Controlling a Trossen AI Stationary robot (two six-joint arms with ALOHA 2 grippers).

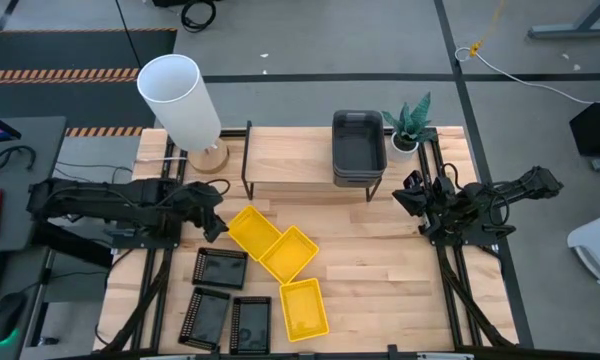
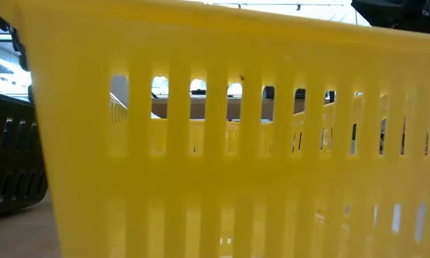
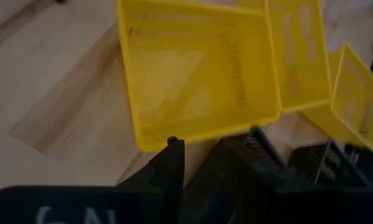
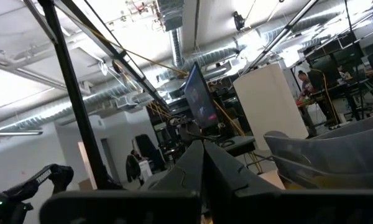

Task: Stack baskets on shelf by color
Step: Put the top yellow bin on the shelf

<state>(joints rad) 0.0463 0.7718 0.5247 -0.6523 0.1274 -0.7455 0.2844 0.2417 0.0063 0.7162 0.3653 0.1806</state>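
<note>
Jaws half-parted on left gripper (image 1: 217,222), poised beside yellow basket (image 1: 253,229) for pickup; right gripper (image 1: 412,192) pinched closed, parked near shelf (image 1: 285,160).

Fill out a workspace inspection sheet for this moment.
Surface: wooden table.
Job's things: grey baskets stacked on shelf; three yellow baskets and three black baskets on the table.
Clutter: lamp, potted plant.
End effectors: left end effector beside the nearest yellow basket, part open, empty; right end effector shut, empty, right of shelf.
Cables: white cable on floor.
Surroundings: people beyond the table.
</note>
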